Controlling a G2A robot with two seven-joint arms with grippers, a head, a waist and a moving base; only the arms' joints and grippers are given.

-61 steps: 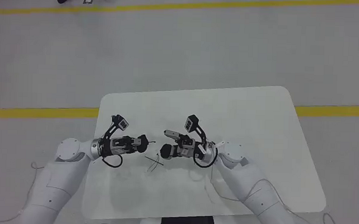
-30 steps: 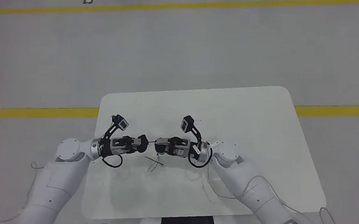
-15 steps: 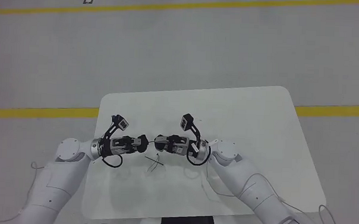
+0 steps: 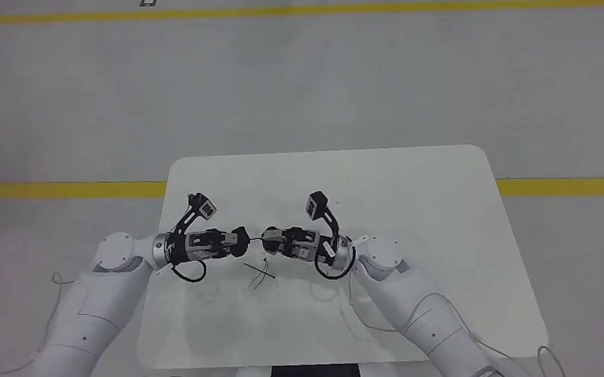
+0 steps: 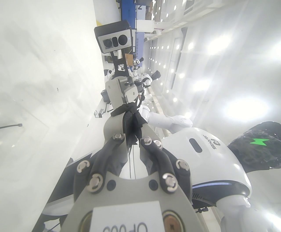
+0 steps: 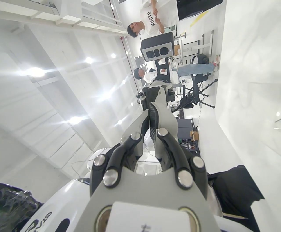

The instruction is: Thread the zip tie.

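Above the white table (image 4: 432, 193), left gripper (image 4: 242, 237) and right gripper (image 4: 265, 237) sat tip to tip; left jaws closed on the black zip tie (image 4: 251, 234); right jaws pressed together, hold unclear.

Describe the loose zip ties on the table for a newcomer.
On the white table, find where the two arms' fingers face each other. Nearer the robot than that gap lie the loose zip ties: thin dark strands crossed in an X, lying flat, unheld.

White table (image 4: 431, 213), crossed zip ties (image 4: 260, 275)
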